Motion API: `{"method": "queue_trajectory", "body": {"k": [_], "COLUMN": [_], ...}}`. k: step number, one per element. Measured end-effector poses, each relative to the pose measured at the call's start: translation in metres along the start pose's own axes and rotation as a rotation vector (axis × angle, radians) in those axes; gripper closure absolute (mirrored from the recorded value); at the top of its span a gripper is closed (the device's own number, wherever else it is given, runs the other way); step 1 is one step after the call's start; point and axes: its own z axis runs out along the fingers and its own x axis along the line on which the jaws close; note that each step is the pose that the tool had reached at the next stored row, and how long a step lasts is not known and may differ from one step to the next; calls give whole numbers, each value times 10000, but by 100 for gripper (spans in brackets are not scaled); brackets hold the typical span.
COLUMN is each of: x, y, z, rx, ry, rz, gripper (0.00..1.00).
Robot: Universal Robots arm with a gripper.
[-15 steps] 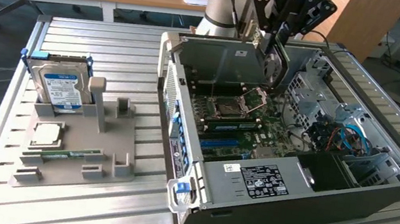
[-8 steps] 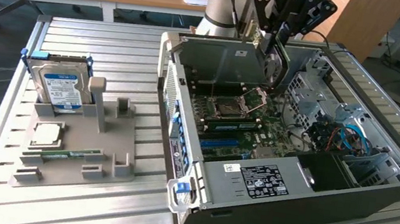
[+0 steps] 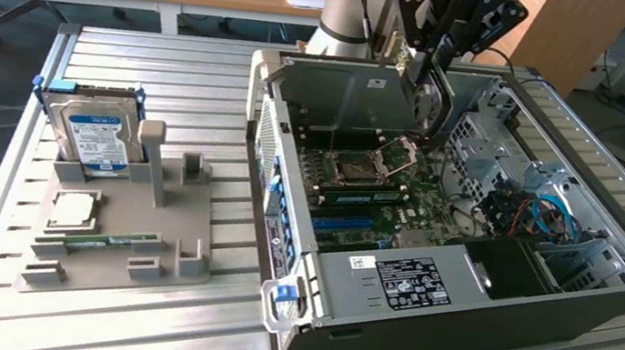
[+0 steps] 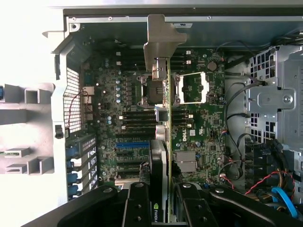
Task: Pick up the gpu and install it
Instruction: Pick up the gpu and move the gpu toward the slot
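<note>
Nearest to the wrist camera is my claw (image 4: 163,203), and it is closed on the gpu (image 4: 158,161): the card sits tight between the two black jaws. I hold the card on its edge, with the black shroud on one side and the thin green board on the other. The silver bracket (image 4: 161,40) is at the far end of the card, toward the wall of the case. The card hangs over the motherboard (image 4: 203,137), in line with the processor socket (image 4: 150,91); whether it touches a slot, I cannot tell.

In the exterior view the metal table (image 3: 143,335) carries everything. The open computer case (image 3: 449,341) lies on it, and my claw stands at the 12 o'clock end of this case. At 9 o'clock from the case is the grey tray (image 3: 179,211). The blue-labelled hard drive (image 3: 97,140) stands at 11 o'clock on the tray, and the memory stick (image 3: 95,241) lies toward 7 o'clock.
</note>
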Motion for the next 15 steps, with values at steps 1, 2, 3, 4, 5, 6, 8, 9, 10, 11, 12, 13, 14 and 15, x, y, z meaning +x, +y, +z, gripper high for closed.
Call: {"method": "queue_trajectory", "body": {"k": [1, 2, 3, 4, 5, 6, 8, 9, 10, 11, 12, 13, 14, 15], "x": [-8, -18, -31, -59, -76, -94, -291, -423, -563, -571, -572, -573, -576, -579], "y": [0, 1, 1, 3, 4, 5, 18, 30, 42, 42, 43, 43, 44, 44], "z": [0, 1, 1, 2, 2, 3, 8, 13, 18, 18, 18, 19, 19, 19], "rx": [0, 1, 1, 0, 1, 0, 0, 1, 0, 1, 1, 1, 0, 0], "ry": [0, 0, 0, 0, 0, 0, 0, 0, 0, 1, 1, 1, 0, 0], "rz": [0, 0, 0, -1, -1, 0, 0, 0, 0, -1, 0, 2, 0, -1], "gripper": [73, 73, 73, 73, 73, 73, 73, 73, 73, 73, 73, 73, 73, 73]}}
